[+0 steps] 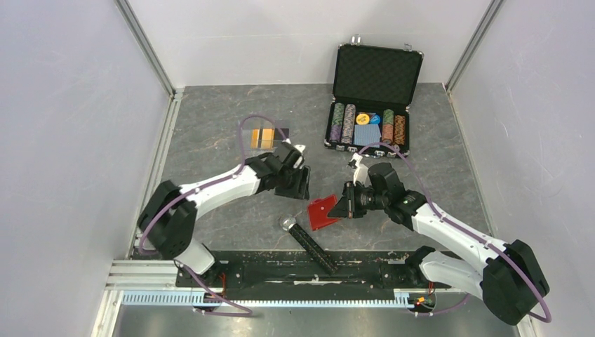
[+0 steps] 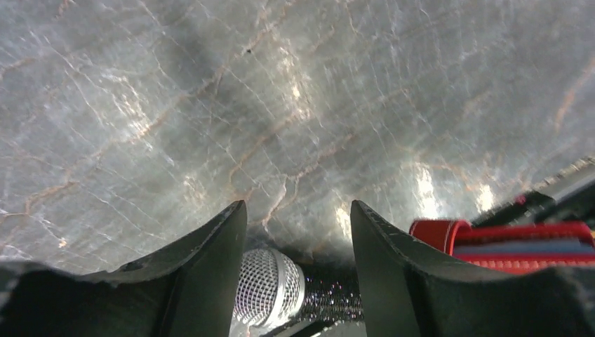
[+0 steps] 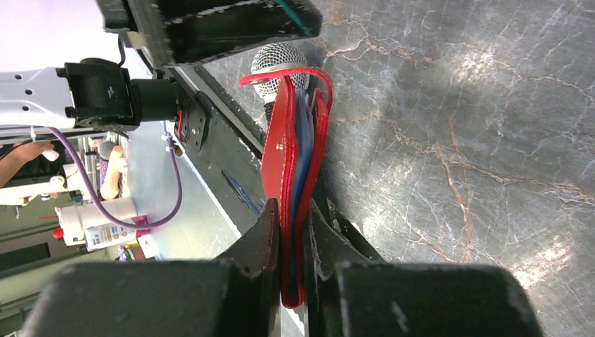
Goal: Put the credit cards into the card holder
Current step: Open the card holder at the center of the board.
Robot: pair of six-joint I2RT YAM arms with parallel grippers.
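Note:
The credit cards [image 1: 263, 138], orange-gold and black, lie flat on the table behind my left gripper. The red card holder [image 1: 322, 213] is held on edge above the table. My right gripper [image 1: 348, 202] is shut on its right edge. In the right wrist view my right gripper [image 3: 293, 210] pinches the holder [image 3: 284, 151], with blue-grey sleeves between the red covers. My left gripper [image 1: 295, 185] hangs open and empty just left of the holder. In the left wrist view my left gripper [image 2: 298, 207] stands open over bare table, with the holder [image 2: 519, 242] at the right.
A glittery black microphone [image 1: 309, 242] lies near the front rail, below the holder; its mesh head shows in the left wrist view [image 2: 270, 288] and the right wrist view [image 3: 279, 60]. An open black poker-chip case [image 1: 372, 98] stands at the back right.

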